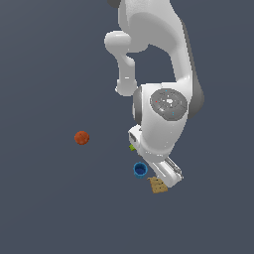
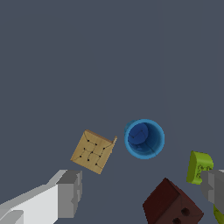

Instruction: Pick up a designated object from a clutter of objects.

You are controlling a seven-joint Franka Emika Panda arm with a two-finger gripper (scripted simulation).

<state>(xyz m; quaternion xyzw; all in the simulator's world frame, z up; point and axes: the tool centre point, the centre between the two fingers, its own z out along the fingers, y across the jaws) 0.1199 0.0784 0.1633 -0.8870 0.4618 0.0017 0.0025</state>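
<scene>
The designated object, a flat tan square block with dark dots [image 2: 92,151], lies on the dark floor beside a blue cup [image 2: 144,138]. In the exterior view the tan block [image 1: 158,185] peeks out just below the arm's hand, with the blue cup [image 1: 140,169] next to it. My gripper [image 2: 141,192] is open and holds nothing. One finger [image 2: 68,194] hangs near the tan block, while the other [image 2: 214,188] is beside a lime-green brick [image 2: 199,166]. A dark brown block with holes [image 2: 173,205] lies between the fingers. The clutter sits under the hand.
An orange-red ball [image 1: 82,138] lies apart from the rest, toward the exterior view's left. A sliver of the lime-green brick [image 1: 132,147] shows at the edge of the white arm [image 1: 163,119], which hides the ground beneath it.
</scene>
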